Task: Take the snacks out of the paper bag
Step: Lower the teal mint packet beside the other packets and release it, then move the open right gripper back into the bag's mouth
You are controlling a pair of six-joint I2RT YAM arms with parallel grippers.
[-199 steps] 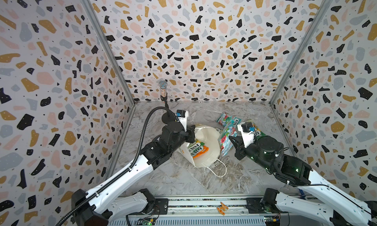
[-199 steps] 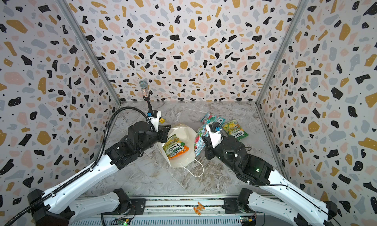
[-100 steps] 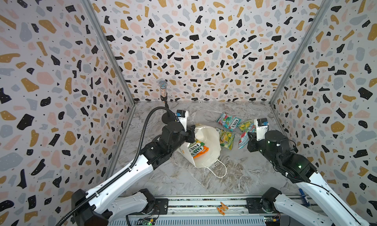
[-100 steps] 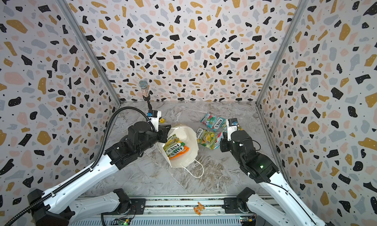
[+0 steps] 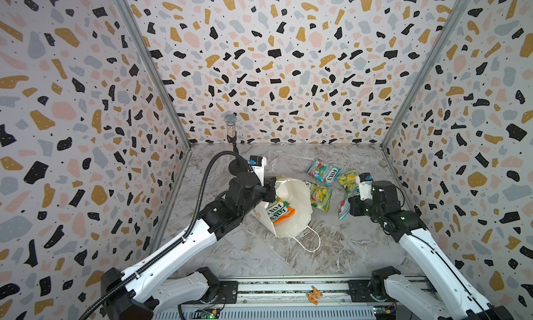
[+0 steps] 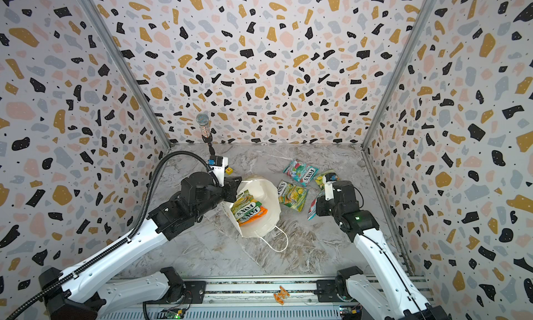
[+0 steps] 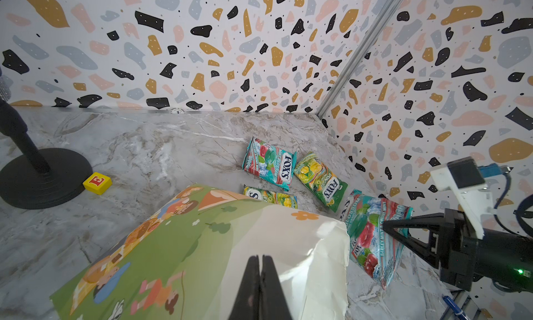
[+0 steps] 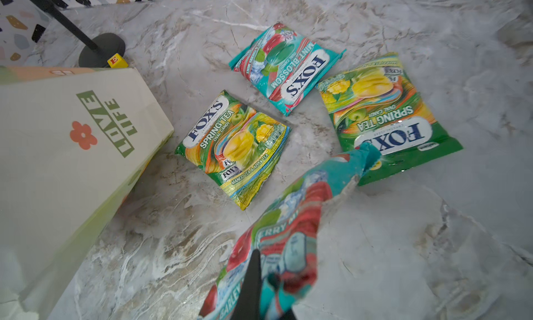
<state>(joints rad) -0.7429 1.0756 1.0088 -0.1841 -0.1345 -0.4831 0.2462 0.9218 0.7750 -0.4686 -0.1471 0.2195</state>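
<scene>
Packets are seen both inside and outside the paper bag [image 5: 300, 200], which lies tipped over at the middle of the marble surface [image 5: 259, 255] with its open mouth turned toward the near side. Two snacks are held within the mouth: a green-yellow packet [image 5: 273, 208] lies uppermost, and an orange-red packet [image 5: 289, 212] is tucked beneath it, with only its edge shown. The bag's far-left rim is pinched by the jaws of the left gripper [image 7: 260, 260], which are pressed together on the paper.

A teal packet [image 8: 291, 217] is clamped by one end in the jaws of the right gripper [image 5: 350, 207] and hangs to the right of the bag. Whether its lower end touches the surface cannot be told.

Three more packets are laid flat on the surface. A second green-yellow packet [image 5: 321, 198] lies just beside the bag's right side, and a second teal packet [image 5: 323, 172] lies farther back. A third green-yellow packet [image 5: 347, 179] lies to the right, partly hidden by the right wrist in both top views.
</scene>
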